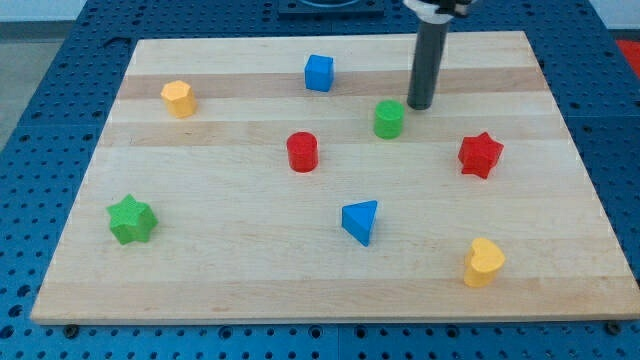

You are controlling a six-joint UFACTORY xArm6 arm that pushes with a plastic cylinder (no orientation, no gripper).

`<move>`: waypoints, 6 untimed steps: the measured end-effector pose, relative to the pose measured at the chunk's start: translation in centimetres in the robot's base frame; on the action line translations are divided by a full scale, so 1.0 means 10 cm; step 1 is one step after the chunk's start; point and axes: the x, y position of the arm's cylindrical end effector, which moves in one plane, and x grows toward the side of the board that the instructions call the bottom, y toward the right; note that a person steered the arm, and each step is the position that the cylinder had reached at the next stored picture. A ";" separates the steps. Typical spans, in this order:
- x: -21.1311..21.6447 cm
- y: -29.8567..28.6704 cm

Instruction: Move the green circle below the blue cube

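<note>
The green circle (389,119) is a short green cylinder standing on the wooden board (220,270), right of centre in the upper half. The blue cube (318,72) sits up and to its left, near the board's top edge. My tip (419,106) is the lower end of the dark rod. It stands just right of the green circle and slightly above it in the view, very close to it or touching it.
A red cylinder (302,152) lies left of and below the green circle. A red star (480,154) is at the right. A blue triangle (361,221), a green star (131,219), a yellow hexagon (178,98) and a yellow heart (484,261) lie around the board.
</note>
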 end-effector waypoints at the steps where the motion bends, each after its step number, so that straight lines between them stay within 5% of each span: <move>1: 0.26 -0.03; 3: 0.58 -1.01; 4: 0.39 -1.36; 6: 0.06 -0.90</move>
